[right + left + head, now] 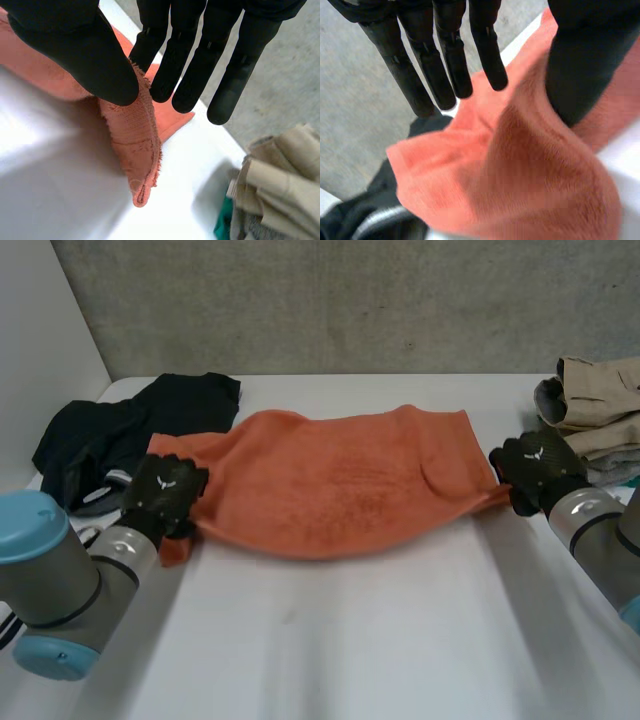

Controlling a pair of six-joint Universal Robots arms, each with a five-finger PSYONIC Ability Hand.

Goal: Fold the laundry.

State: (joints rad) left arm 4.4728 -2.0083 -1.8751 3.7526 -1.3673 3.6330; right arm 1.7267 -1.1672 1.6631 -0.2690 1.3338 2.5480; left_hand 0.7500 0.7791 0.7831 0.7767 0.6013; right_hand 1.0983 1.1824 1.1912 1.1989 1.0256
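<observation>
Towel point(330, 485) ends: your left hand point(165, 490) and right hand point(535, 465) each pinch one between thumb and straight fingers.

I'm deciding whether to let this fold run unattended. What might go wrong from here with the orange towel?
The right hand pinches only the frayed end of the orange towel, so it may slip out when lifted.
The black garment lies right by the towel's end at the left hand and might get dragged along.
The beige clothes pile sits close beside the right hand; a swing could knock it.
</observation>
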